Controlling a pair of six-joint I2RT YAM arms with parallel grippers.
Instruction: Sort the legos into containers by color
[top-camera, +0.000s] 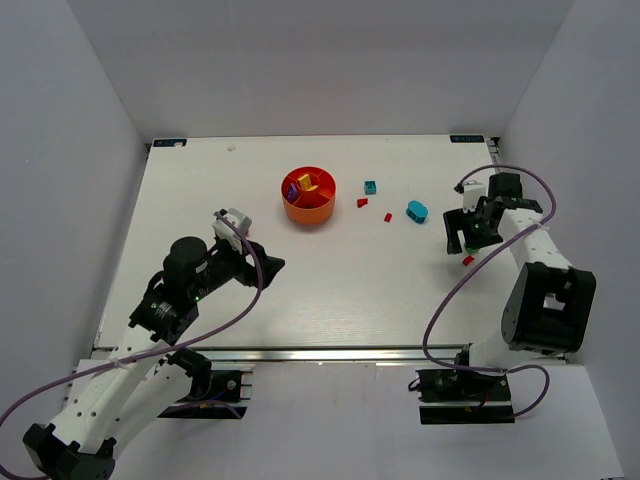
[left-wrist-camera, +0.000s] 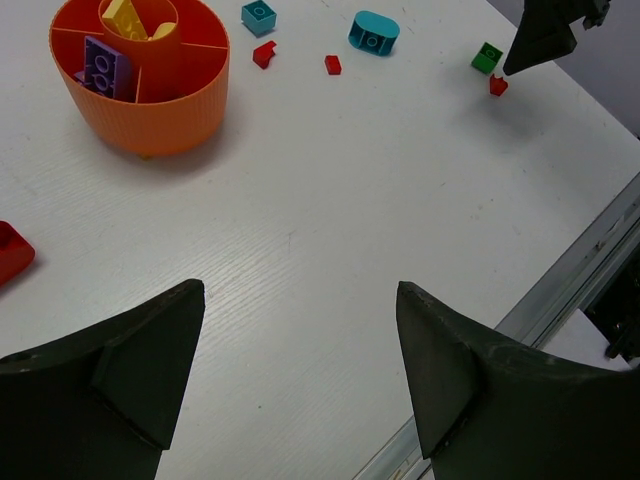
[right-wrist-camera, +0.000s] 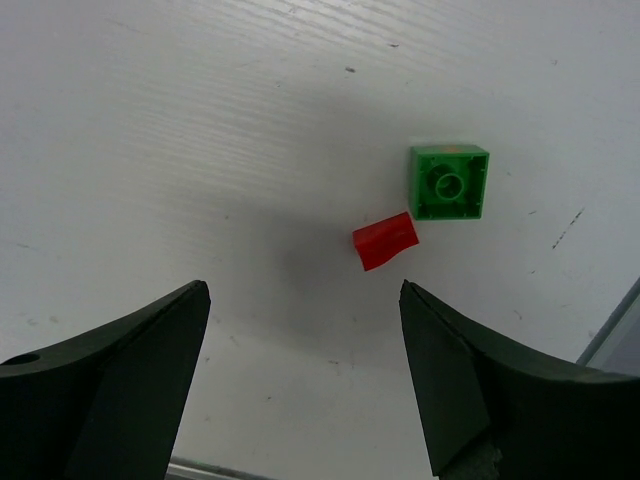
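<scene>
Left gripper (left-wrist-camera: 300, 290) is spread wide and holds nothing, hanging over bare white desk (top-camera: 200, 180), well apart from the round orange-red ribbed plastic bowl (left-wrist-camera: 150, 110). The bowl has yellow bricks in its hub and a purple plate in one wedge.

Loose to the right of the bowl: a teal square brick (top-camera: 370, 187), two tiny red bits, and a cyan rounded brick (top-camera: 417, 211).

Right gripper (right-wrist-camera: 305, 290) is also spread and empty, above a small red plastic wedge piece (right-wrist-camera: 385, 241). This piece sits off-centre toward my right finger, with its corner touching or nearly touching a green square studded brick (right-wrist-camera: 449, 182).

Risks as I see them:
- Closing from here could clip the green brick too and mix the colours.
- It could also flick the red piece toward the nearby desk edge.
</scene>
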